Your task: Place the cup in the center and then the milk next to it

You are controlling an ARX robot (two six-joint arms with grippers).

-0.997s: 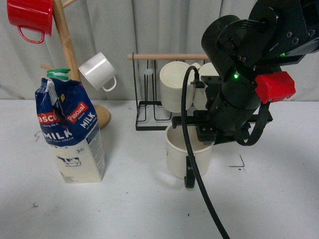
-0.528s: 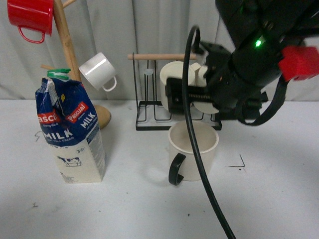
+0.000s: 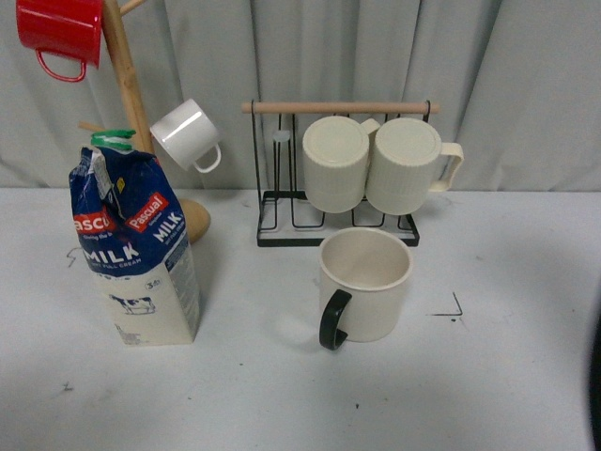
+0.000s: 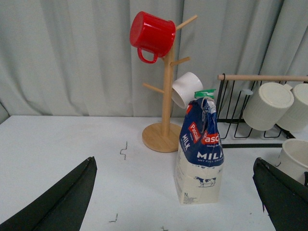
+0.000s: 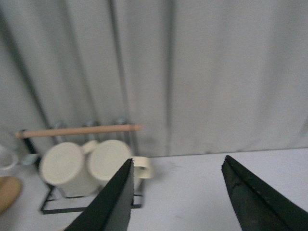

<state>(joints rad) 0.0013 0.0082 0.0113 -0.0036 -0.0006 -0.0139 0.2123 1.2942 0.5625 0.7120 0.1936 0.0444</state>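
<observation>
The cup (image 3: pixel 368 278), wide and cream-white with a black handle (image 3: pixel 332 320) turned toward the front left, stands upright on the white table in front of the wire rack. The milk (image 3: pixel 137 246) stands upright at the left, well apart from the cup. Neither gripper shows in the front view. In the left wrist view the milk (image 4: pixel 200 153) is ahead of my open left gripper (image 4: pixel 173 160), with the cup's rim (image 4: pixel 295 156) at the edge. My right gripper (image 5: pixel 178 159) is open and empty, held high and facing the curtain.
A black wire rack (image 3: pixel 282 230) behind the cup holds two ribbed cream mugs (image 3: pixel 336 162) (image 3: pixel 406 163). A wooden mug tree (image 3: pixel 129 85) behind the milk carries a red mug (image 3: pixel 60 30) and a small white mug (image 3: pixel 185 134). A grey curtain closes the back.
The right arm, which hung over the cup, has lifted away and left the front view. The cup now stands free with its handle turned toward the front left.
</observation>
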